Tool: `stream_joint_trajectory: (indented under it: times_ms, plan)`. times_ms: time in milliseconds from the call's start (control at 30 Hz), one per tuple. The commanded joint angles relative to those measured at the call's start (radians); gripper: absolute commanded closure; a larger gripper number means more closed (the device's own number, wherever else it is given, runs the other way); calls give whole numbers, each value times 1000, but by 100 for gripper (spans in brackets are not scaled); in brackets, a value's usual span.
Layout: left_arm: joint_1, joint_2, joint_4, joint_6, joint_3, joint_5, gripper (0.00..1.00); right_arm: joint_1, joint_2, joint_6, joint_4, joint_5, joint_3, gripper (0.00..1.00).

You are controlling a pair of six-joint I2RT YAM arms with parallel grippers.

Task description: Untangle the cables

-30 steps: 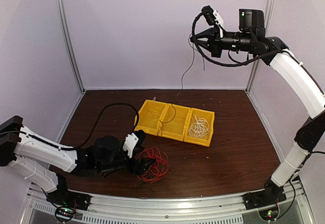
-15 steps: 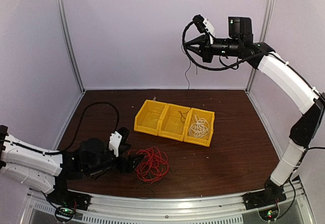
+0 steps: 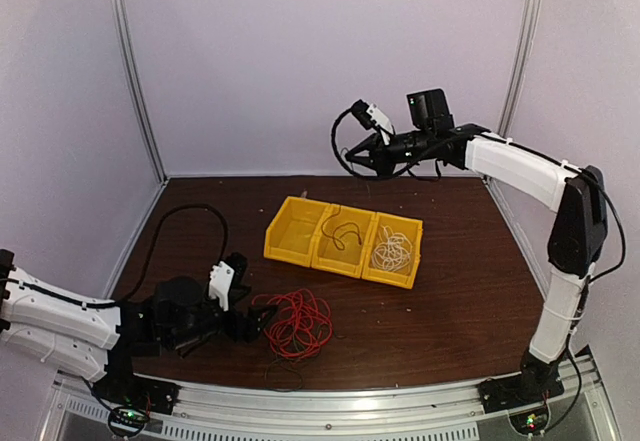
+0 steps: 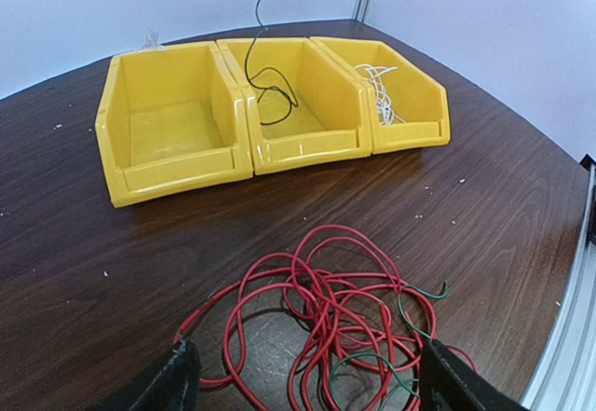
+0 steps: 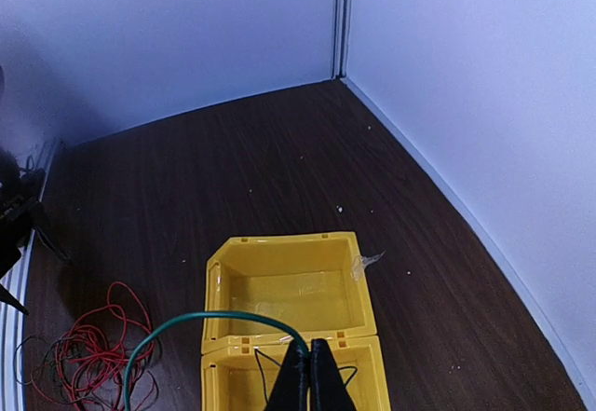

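A row of three yellow plastic bins [image 3: 340, 263] stands mid-way on the brown wooden table [image 3: 470, 291]. The white wire coil [image 3: 393, 249] lies in the right bin; the dark thin cable [image 5: 223, 315] hangs from my right gripper [image 3: 350, 158], above and behind the row, into the middle bin. The red wire tangle [image 3: 297, 323] lies before the left bin, my left gripper [image 3: 260, 323] just left of it.

Dark wood table [image 3: 460, 301]: three yellow bins [image 3: 340, 259], red cable clump [image 3: 297, 323].

Three views share the yellow bins [image 3: 295, 233]: top camera from afar, left wrist low in front, right wrist high behind
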Motion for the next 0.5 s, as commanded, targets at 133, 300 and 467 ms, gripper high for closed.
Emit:
stream_joint_trajectory:
  times_ms: [133,300,467]
  plan:
    - [1,-39,18,-28,-33,-31,18,3,142,-22,-6,5,-22,100]
    - [0,-43,13,-29,-40,-50,17,11,197,-54,-42,84,-30,100]
    - [1,-20,21,-26,-37,-51,17,38,235,-116,-76,192,-36,100]
